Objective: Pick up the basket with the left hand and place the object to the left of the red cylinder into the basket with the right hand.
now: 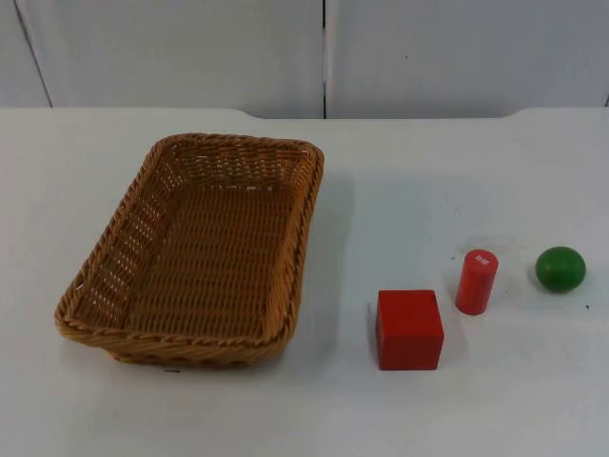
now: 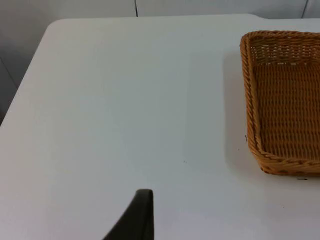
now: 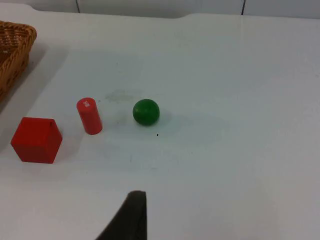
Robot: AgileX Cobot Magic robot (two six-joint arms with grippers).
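the wicker basket [image 1: 195,252] is seen at the left of the white table [image 1: 495,162], resting flat and empty, not yet lifted. just right of it lies the red cube [image 1: 409,328], the object to be placed, since it sits left of the upright red cylinder [image 1: 476,282]. farthest right a green ball [image 1: 559,268] is found. one fingertip of the left gripper [image 2: 136,217] is seen over bare table left of the basket, and one of the right gripper [image 3: 129,217] nearer than the objects; their opening cannot be told.

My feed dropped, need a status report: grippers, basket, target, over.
Both arms waiting, left fingertip and right fingertip above bare table. Brown woven wicker basket untouched. Red wooden cube left of red cylinder, unobstructed. Green ball beyond.
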